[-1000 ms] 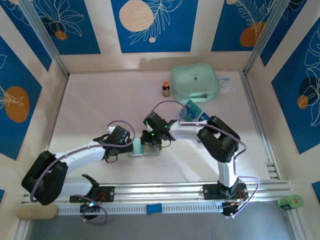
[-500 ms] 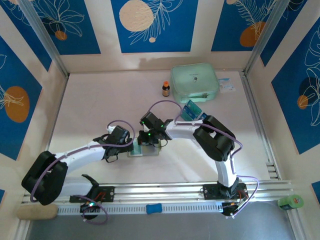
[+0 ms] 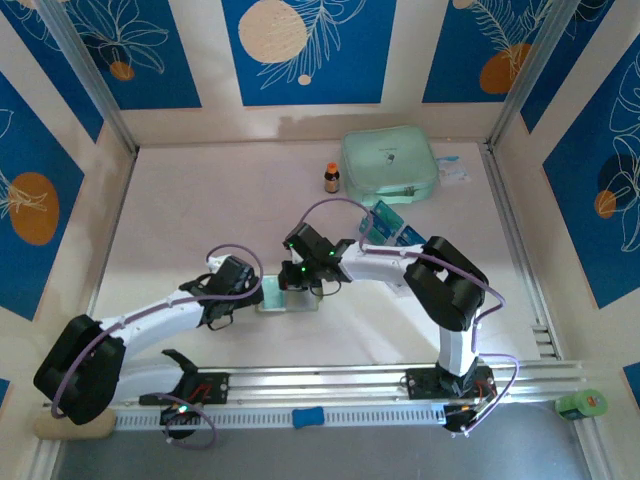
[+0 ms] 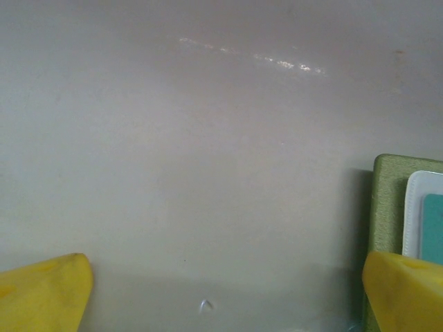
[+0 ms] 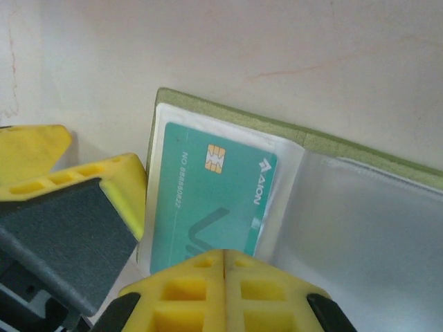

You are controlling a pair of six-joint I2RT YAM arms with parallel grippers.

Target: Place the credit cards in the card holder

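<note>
The olive-green card holder (image 5: pixel 228 111) lies open on the table, its clear pockets facing up, and shows small between the two arms (image 3: pixel 291 300). One teal credit card (image 5: pixel 208 200) with a gold chip sits in its left pocket. My right gripper (image 5: pixel 223 259) is shut, its tips together over the card's near edge (image 3: pixel 302 275). My left gripper (image 4: pixel 221 294) is open, its right finger (image 4: pixel 405 294) resting at the holder's left edge (image 4: pixel 387 200), where the card (image 4: pixel 433 228) peeks in. More teal cards (image 3: pixel 386 221) lie in a clear tray behind the right arm.
A large mint-green zip case (image 3: pixel 389 165) and a small brown bottle (image 3: pixel 331 178) stand at the back. The aluminium rail (image 3: pixel 330 382) runs along the near edge. The left gripper's grey-padded finger (image 5: pixel 76 221) sits just left of the holder.
The left arm has drawn back toward the near left, its gripper staying at the holder's left edge. The right gripper shifted slightly left and then back over the holder.
</note>
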